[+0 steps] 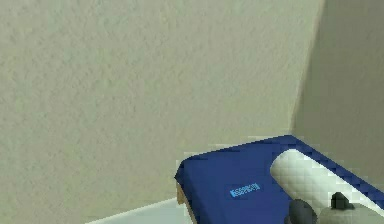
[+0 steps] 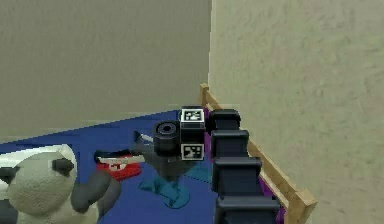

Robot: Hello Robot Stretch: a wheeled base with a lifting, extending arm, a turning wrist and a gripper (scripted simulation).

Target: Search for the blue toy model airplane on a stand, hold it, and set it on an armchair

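Observation:
In the arm side view my dark arm (image 2: 235, 175) rises from the bottom edge, ending in two white marker squares (image 2: 192, 133). Left of them is my gripper (image 2: 168, 165), above a blue bed cover (image 2: 90, 140). A small blue shape (image 2: 160, 187) lies on the cover right at the gripper's far end; it may be the toy airplane, but its form is unclear. I cannot tell whether the gripper holds anything. A small red and dark object (image 2: 122, 167) lies just left of it.
A grey and white plush toy (image 2: 45, 188) sits at the arm side view's lower left. The bed's wooden frame (image 2: 272, 180) runs along a beige wall (image 2: 300, 80). In the forward view the blue bed (image 1: 240, 175) with a white pillow (image 1: 315, 178) stands in a wall corner.

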